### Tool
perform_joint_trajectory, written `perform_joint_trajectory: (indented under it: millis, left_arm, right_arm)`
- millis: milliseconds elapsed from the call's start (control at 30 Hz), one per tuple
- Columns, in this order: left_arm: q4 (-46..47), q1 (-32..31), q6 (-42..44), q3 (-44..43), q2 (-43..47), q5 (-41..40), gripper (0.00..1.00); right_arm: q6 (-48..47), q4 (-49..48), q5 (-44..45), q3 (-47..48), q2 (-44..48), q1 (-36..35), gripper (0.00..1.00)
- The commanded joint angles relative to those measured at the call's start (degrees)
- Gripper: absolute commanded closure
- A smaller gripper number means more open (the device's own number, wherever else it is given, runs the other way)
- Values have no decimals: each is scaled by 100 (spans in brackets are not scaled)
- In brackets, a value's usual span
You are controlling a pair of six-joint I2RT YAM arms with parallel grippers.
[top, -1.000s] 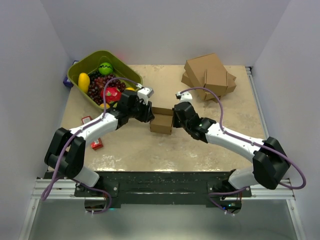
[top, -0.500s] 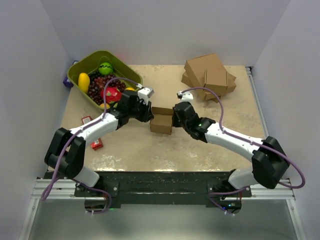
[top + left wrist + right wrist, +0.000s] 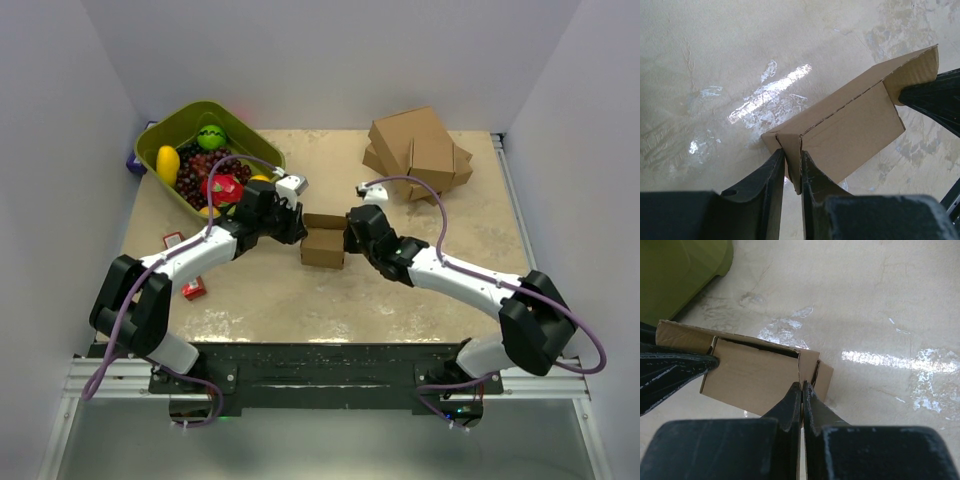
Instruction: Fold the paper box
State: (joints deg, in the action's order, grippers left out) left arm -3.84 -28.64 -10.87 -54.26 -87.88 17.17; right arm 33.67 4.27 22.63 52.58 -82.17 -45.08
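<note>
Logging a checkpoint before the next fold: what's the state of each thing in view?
paper box: partly folded, end flaps open, pinched at both ends.
left gripper: shut on the paper box's corner edge.
right gripper: shut on the paper box's other end.
green bin: filled with fruit.
brown cartons: stacked, closed.

A robotics lab test cell. Plain white panel walls [image 3: 60,150] box in a beige marbled tabletop [image 3: 300,300] on the left, right and far sides. Two cabled robot arms, left [image 3: 190,255] and right [image 3: 470,285], are bolted to a dark base plate [image 3: 320,365] on aluminium rails [image 3: 100,385] at the near edge. Practice props sit at the far side: a green bin [image 3: 150,150] of toy fruit on the left, stacked brown cartons [image 3: 415,145] on the right.
</note>
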Motion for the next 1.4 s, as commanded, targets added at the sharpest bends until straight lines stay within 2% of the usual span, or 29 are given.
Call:
perform_joint_trajectory:
  millis: [0,467,567,700,833,933,1067,1367]
  left_arm:
    - [58,-124,41,-146,-98,199,78]
    - [58,-124,76,-155,-81,182,78]
    - [41,-124,112,-164,-28,155,69]
    - [-47,-115,208,-190,156,-3,50]
    - [-91,-115,296,-85,437,-231,41]
    - [-161,-115,305,-15,622,-459,40]
    - [-311,-115,305,3,763,-662,46]
    - [-495,-124,164,3,728,-662,48]
  right_arm:
    - [193,21,-75,-274,-212,-132,100]
    - [184,267,391,-468,-343,-308,100]
    - [192,337,470,-415,-361,-317,100]
    - [210,504,611,-327,-352,-317,100]
    - [219,574,672,-266,-343,-317,100]
    - [219,601,664,-222,-361,-308,100]
    - [219,610,663,-178,-396,-308,100]
    - [201,619,655,-143,-370,-317,100]
